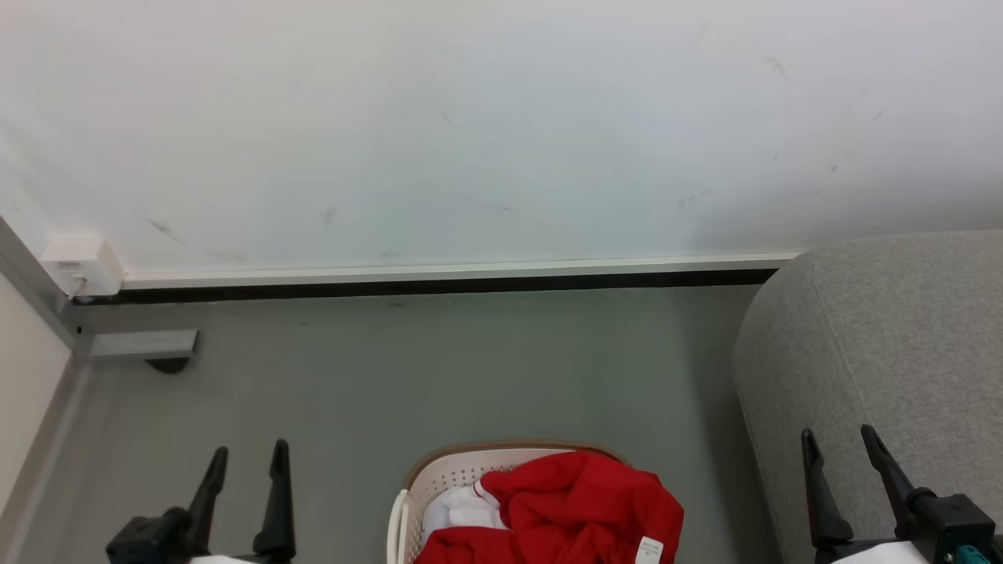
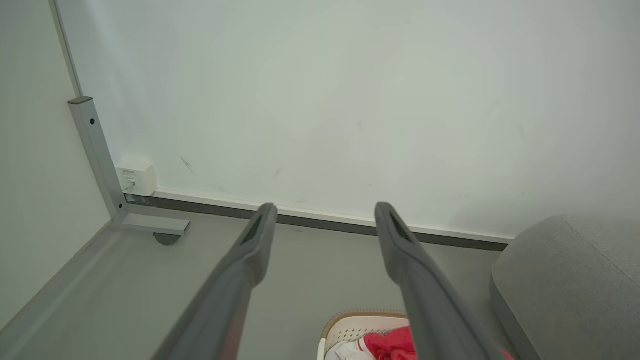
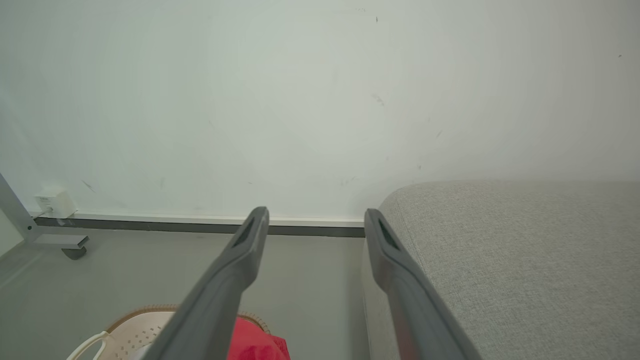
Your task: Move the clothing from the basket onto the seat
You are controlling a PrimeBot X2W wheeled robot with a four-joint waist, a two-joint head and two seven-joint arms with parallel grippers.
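Sitting on the grey floor [image 1: 392, 368] at the bottom middle of the head view, the basket [image 1: 443, 470] is cut off by the frame edge. The clothing [image 1: 580, 501] is heaped inside it, red fabric mounded above the brown rim. A white panel shows at the left of the heap and a small white label [image 1: 649, 551] at its lower right. The seat [image 1: 885, 337] stands just beside the basket on the robot's right, its rounded corner toward the white wall [image 1: 470, 117].

The left gripper [image 1: 249, 450] is at lower left with its fingers spread, nothing between them, over bare floor and well apart from the basket. The right gripper [image 1: 837, 435] is at lower right, also spread and empty, in front of the seat's side. Whether it touches the seat cannot be told.

In the left wrist view both fingers point at the baseboard [image 2: 325, 225], with the basket and a bit of red low between them. In the right wrist view one finger lies across the basket and clothing, the other along the seat's edge.

A small white socket box [image 1: 82, 262] and a grey metal frame foot [image 1: 145, 345] sit in the far left corner.
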